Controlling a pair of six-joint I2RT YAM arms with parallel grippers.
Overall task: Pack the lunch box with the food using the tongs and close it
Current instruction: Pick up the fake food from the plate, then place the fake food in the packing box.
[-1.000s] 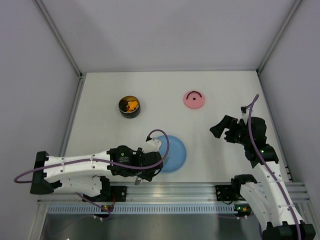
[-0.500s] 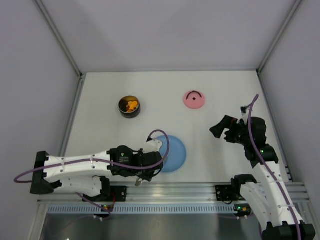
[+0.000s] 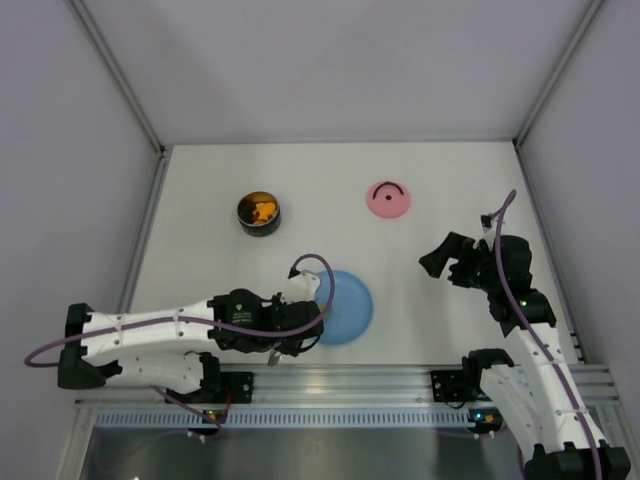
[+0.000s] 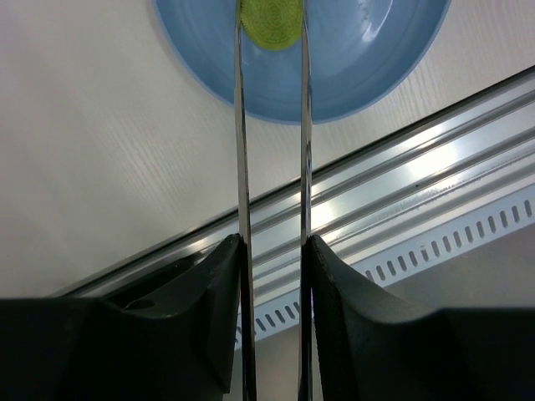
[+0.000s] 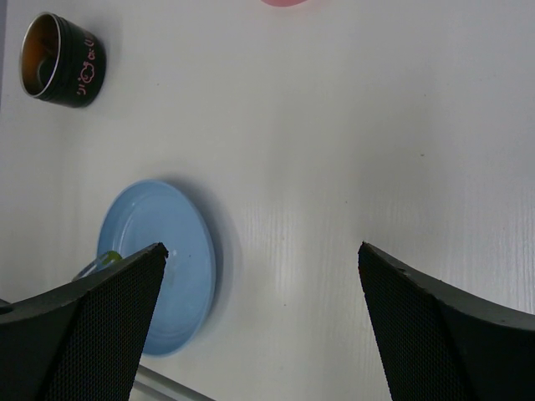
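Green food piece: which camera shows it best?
Left wrist view: the green food piece shows big, between the tongs' arms over the blue plate. The right wrist view catches only a green sliver; in the top view the left arm hides it.

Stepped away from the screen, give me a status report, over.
Left claw gripping tongs, arms astride green piece on blue plate. Right claw open, empty. Lunch box uncovered, lid apart. Nothing blocking.

Place: we take this for a robotics lab test cell.
Enclosure: we see plain pale panels (image 3: 330, 70) walling the white counter (image 3: 450, 180) on three sides.
Mounting: we see the left arm (image 3: 150, 335) and right arm (image 3: 535, 365) bolted to an aluminium rail (image 3: 350, 382) beside a slotted cable duct (image 3: 350, 417).
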